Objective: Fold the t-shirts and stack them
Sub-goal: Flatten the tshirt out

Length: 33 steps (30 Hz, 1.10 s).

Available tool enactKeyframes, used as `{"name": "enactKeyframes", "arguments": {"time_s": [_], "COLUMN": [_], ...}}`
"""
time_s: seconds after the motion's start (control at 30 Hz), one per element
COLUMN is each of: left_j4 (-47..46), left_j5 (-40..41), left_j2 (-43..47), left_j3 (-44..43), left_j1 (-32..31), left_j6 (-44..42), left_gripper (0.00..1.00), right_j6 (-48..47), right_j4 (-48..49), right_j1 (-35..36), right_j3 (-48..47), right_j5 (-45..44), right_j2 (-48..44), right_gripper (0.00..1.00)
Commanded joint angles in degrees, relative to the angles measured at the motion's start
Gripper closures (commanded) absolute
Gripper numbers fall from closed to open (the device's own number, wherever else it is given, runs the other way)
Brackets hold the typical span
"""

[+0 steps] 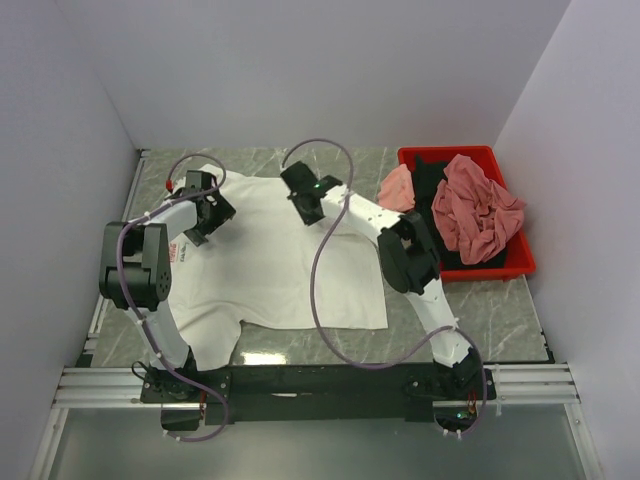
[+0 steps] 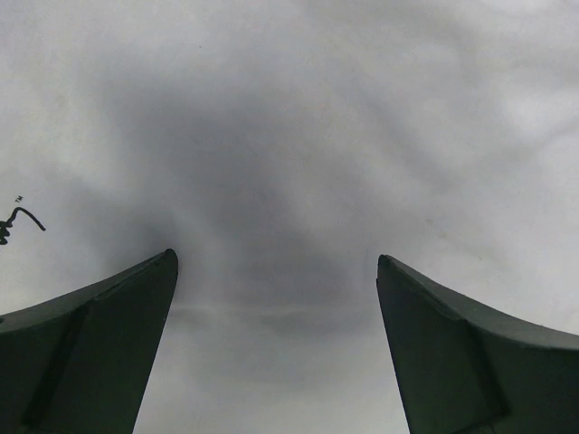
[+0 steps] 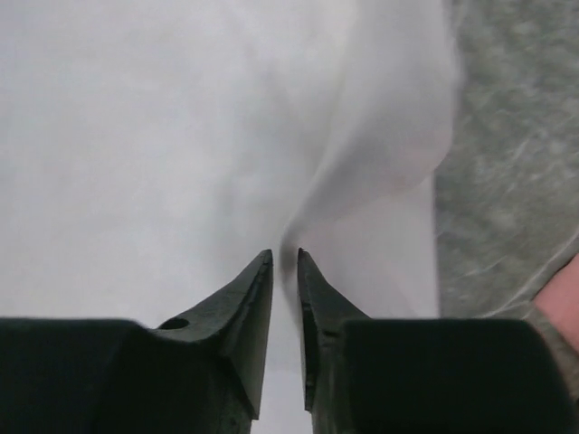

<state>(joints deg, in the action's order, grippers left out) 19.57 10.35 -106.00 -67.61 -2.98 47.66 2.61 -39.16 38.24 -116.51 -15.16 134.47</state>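
Pale walls close in a grey marbled bench, and most of it is covered by a large white t-shirt lying spread flat. The left arm reaches over the shirt's far left corner. The left jaws stand wide open just above the cloth and grip nothing; under and between them there is only plain white fabric. A little red print shows on the shirt on the near side of those jaws, beside the arm. The right arm stretches to the shirt's far edge. The right jaws are closed almost together, with a raised fold of the white t-shirt pinched between their tips. The ridge of cloth runs away from them, with bare bench just to their right. Well to the right of the right jaws sits a red bin. It holds a light pink tee, a black tee and a crumpled dusty rose tee.
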Motion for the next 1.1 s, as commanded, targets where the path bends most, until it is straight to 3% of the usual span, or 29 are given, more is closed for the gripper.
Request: {"name": "enactKeyframes", "arguments": {"time_s": [0.0,0.1,0.13,0.4,0.67,0.9,1.07], "left_j4": [3.90,3.45,3.37,2.49,2.40,2.66,2.75], "left_j5": [-1.12,-1.12,-1.29,-2.35,-2.35,-2.35,-2.88], "left_j2": [0.09,0.35,0.09,-0.26,-0.53,-1.32,-1.76], "left_j3": [2.84,3.45,3.54,4.16,3.89,3.54,3.02], "left_j1": [0.00,0.00,0.00,0.00,0.00,0.00,0.00], "left_j6": [-0.72,-1.08,-1.16,-1.69,-2.13,-2.22,-2.31], "left_gripper": [0.01,0.01,0.01,0.00,0.01,0.01,0.01], "right_j6": [2.74,3.02,2.93,5.38,7.06,10.48,11.27], "right_j4": [-0.04,0.57,0.75,6.72,6.20,7.16,7.70], "right_j1": [2.71,5.96,6.41,4.31,-3.43,-8.00,-8.09], "right_j3": [2.33,4.61,4.97,10.32,5.34,-0.29,-3.01], "right_j5": [-6.55,-5.85,-5.15,1.77,20.15,30.88,33.70], "right_j2": [-4.66,-6.06,-6.50,-14.93,-10.73,-4.58,-1.24], "right_gripper": [0.74,0.69,0.56,0.19,0.17,0.19,0.20]}}
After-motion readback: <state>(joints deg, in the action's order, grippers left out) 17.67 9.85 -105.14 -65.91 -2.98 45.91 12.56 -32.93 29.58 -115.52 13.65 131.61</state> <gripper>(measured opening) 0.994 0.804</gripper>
